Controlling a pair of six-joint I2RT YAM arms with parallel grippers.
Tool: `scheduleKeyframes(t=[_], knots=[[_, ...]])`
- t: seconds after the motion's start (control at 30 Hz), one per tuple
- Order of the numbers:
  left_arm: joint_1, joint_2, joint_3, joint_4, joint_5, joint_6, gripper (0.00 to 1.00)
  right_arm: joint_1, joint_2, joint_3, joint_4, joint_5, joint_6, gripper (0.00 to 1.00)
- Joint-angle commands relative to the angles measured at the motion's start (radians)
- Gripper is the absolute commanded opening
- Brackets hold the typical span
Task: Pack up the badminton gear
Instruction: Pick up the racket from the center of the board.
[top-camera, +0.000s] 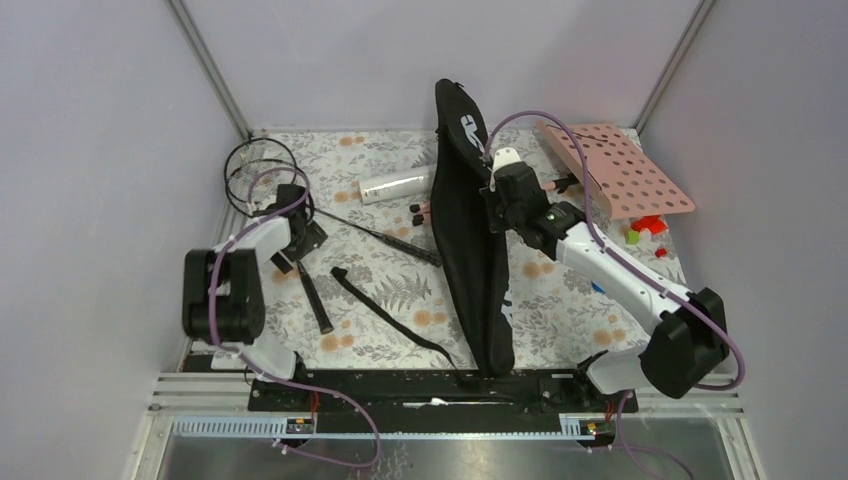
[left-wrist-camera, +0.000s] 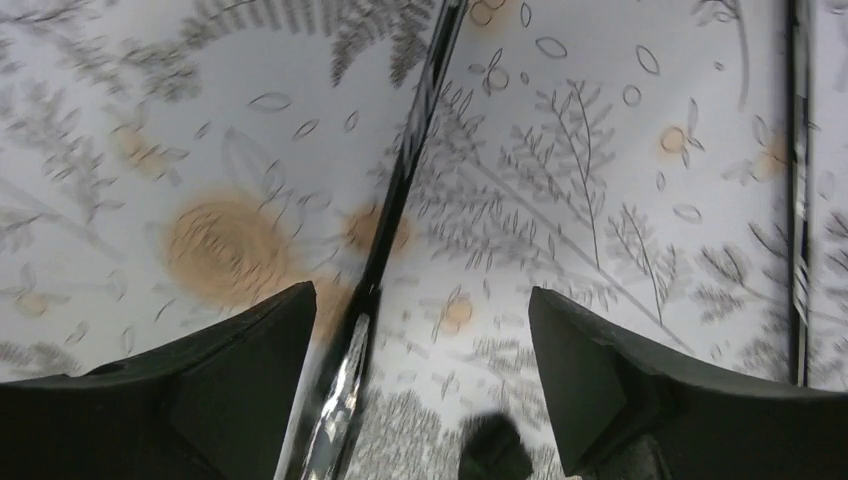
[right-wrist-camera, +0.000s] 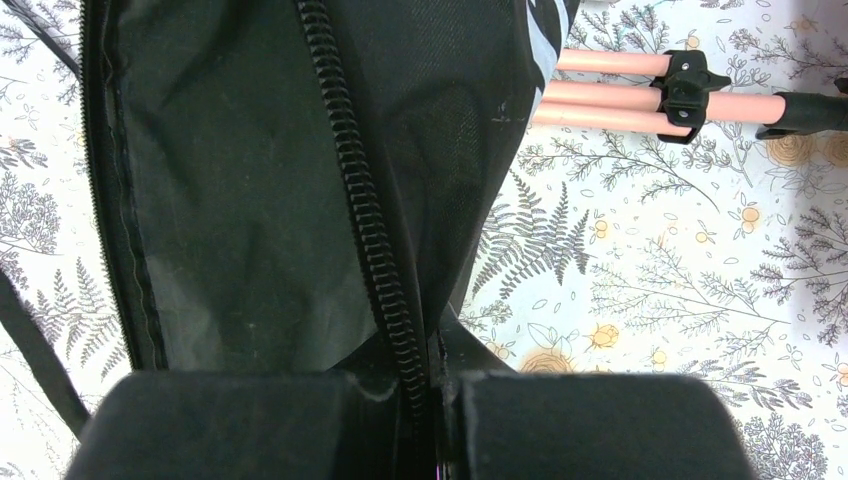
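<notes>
The black racket bag stands on edge in the middle of the table, its strap trailing to the left. My right gripper is shut on the bag's zipped upper edge; in the right wrist view the gripper pinches the fabric. Two thin black rackets lie at the left, their shafts apart under my left gripper. That gripper is open just above the cloth, one racket shaft running between its fingers close to the left one. A white tube lies beside the bag.
A pink perforated music stand lies at the back right, its tripod legs reaching to the bag. Small coloured blocks sit near it. A second racket shaft runs along the right edge of the left wrist view. Walls close in the floral cloth.
</notes>
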Motion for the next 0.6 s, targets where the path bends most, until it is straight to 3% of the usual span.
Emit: scheduleKeyframes(t=[0.0,0.1,0.3,0.4,0.5,0.57], knots=[[0.045,0.172,0.145,-0.047,0.099,0.048,0.82,-0.007,-0.068,-0.023,0.083,-0.01,-0.02,0.0],[0.053,0.23,0.179,-0.06,0.101,0.057,0.74,-0.011,-0.087,-0.037,0.099,-0.009,-0.023,0.0],[0.096,0.272,0.248,-0.135,0.017,0.078,0.72,-0.015,-0.102,-0.053,0.115,-0.008,-0.024,0.0],[0.112,0.295,0.274,-0.149,-0.024,0.078,0.62,-0.017,-0.108,-0.06,0.118,-0.01,-0.026,0.0],[0.113,0.307,0.289,-0.147,-0.023,0.1,0.58,-0.021,-0.121,-0.069,0.125,-0.009,-0.029,0.0],[0.113,0.311,0.293,-0.143,-0.02,0.114,0.49,-0.022,-0.131,-0.077,0.134,-0.011,-0.028,0.0]])
